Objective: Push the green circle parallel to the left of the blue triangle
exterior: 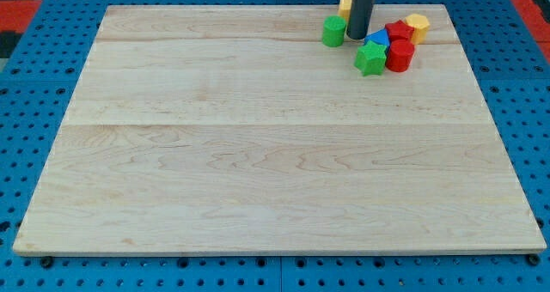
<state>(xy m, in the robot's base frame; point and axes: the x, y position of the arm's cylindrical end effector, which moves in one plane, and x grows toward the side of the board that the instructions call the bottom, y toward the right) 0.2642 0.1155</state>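
up at the view's top, right of centre: tip tucked between green circle and blue triangle

at the far edge of the wooden board [258, 155], all the action. green circle [333, 31] standing upright, a short cylinder, just to the view's left of my tip [356, 38]. touching or a hair apart, cannot tell from this angle. blue triangle [376, 39] just on the tip's other side, to the view's right, partly hidden behind the green star [370, 58] and hemmed in by red blocks [400, 50]. yellow block [417, 24] further right, at the cluster's edge. behind the rod, slivers of an orange-yellow block [345, 5] and something blue, too hidden to name.

no gripper, no jaws: a bare dark rod, carrying nothing, lower end down on the wood.

now the relation that matters: circle left of tip, triangle right of tip, all three nearly on one line across the view. circle sitting perhaps slightly higher in the view than the triangle, so already close to level with it and already on its left side. judging by that, task looks nearly done; at most a small nudge down the view to line it up. awkward from this spot though, wedged in the gap. risk: any sideways drift right shoves the triangle into the reds and moves the goalposts. long axis no concern, round block, same from every side.
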